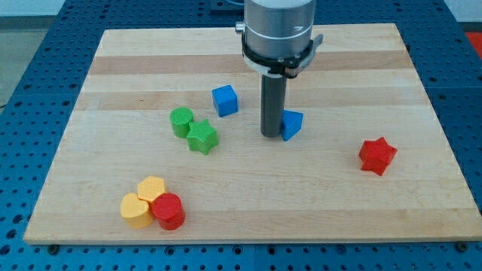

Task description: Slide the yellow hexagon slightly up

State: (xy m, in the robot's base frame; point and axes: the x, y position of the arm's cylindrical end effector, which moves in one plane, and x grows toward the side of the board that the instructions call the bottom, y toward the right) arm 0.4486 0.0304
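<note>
Two yellow blocks sit touching near the view's bottom left. The lower-left one (135,211) looks like a heart and the upper one (152,187) looks like the yellow hexagon, though the shapes are hard to tell apart. A red cylinder (169,211) touches both on their right. My tip (271,135) rests on the board near the middle, far up and to the right of the yellow blocks. It is right against the left side of a blue triangular block (292,124).
A blue cube (224,100) lies to the upper left of my tip. A green cylinder (181,121) and a green star (202,138) touch each other left of the tip. A red star (376,156) lies at the right. The wooden board (113,75) ends just below the yellow blocks.
</note>
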